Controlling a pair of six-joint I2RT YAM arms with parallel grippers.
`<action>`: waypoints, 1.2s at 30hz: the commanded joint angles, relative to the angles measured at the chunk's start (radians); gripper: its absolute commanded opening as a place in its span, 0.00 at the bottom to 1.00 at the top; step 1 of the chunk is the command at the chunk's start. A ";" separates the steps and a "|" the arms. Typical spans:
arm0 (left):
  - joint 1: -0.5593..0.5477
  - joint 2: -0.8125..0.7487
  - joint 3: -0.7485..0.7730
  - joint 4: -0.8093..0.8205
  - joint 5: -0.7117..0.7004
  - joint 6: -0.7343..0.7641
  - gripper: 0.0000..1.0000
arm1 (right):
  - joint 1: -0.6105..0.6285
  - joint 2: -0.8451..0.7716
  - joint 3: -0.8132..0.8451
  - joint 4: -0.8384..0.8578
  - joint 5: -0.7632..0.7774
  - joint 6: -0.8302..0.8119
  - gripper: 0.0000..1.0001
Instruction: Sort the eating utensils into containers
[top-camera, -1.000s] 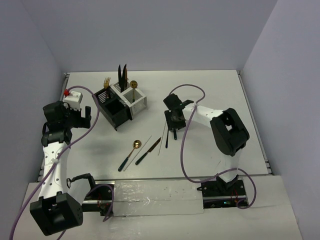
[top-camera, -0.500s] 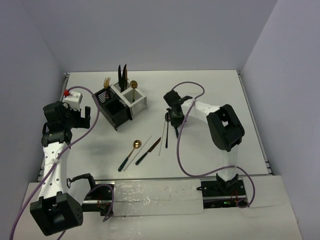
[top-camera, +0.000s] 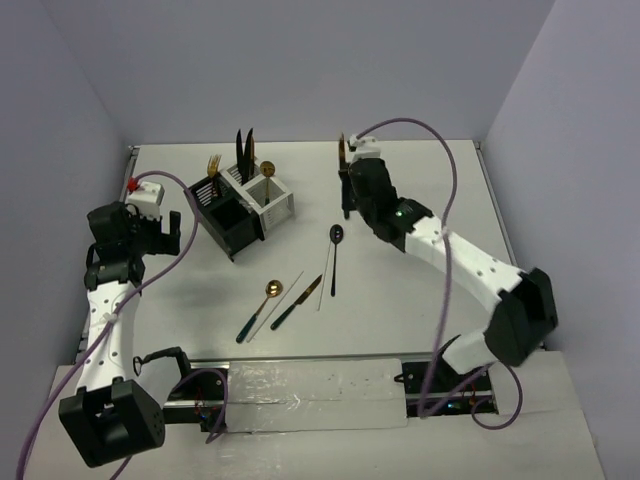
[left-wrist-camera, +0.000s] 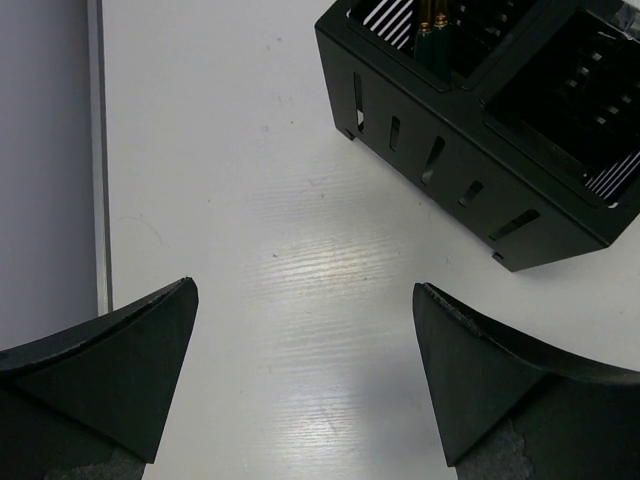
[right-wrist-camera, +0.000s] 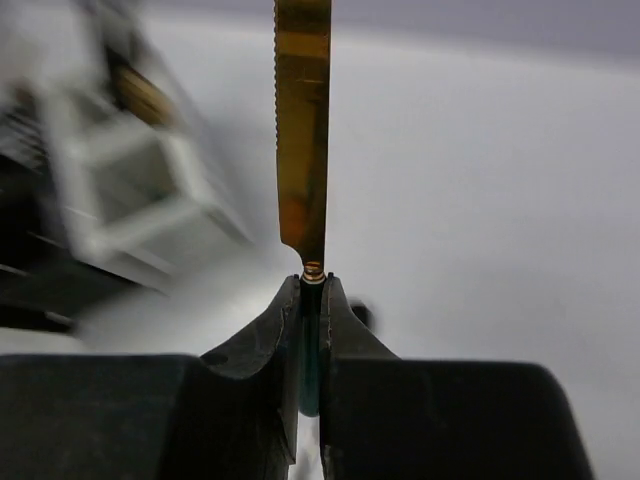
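Here, the left gripper (left-wrist-camera: 305, 295) is hovering with jaws wide apart, near the black caddy (top-camera: 241, 240). The white caddy (top-camera: 281, 210) is sitting joined to it. Farther right, the right gripper (right-wrist-camera: 311, 290) is clamping a gold-bladed knife (right-wrist-camera: 303, 130) by its handle, holding it off the table (top-camera: 430, 175).

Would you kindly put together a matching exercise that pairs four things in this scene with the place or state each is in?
Things
1. gold-bladed knife with a dark green handle
2. black-headed spoon
3. gold fork
4. left gripper

Places or states
A. standing in the black slatted caddy
B. open, holding nothing
C. clamped by its handle in the right gripper
D. lying flat on the white table

Pairs: 1-C, 2-D, 3-A, 4-B
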 joint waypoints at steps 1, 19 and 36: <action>0.009 0.022 -0.027 0.087 -0.022 -0.041 0.99 | 0.113 -0.138 -0.087 0.664 0.004 -0.117 0.00; 0.012 0.088 -0.165 0.259 -0.175 -0.033 0.99 | 0.140 0.772 0.727 0.859 -0.087 0.067 0.00; 0.013 0.055 -0.148 0.241 -0.148 -0.030 0.99 | 0.156 1.012 0.982 0.562 -0.072 0.118 0.00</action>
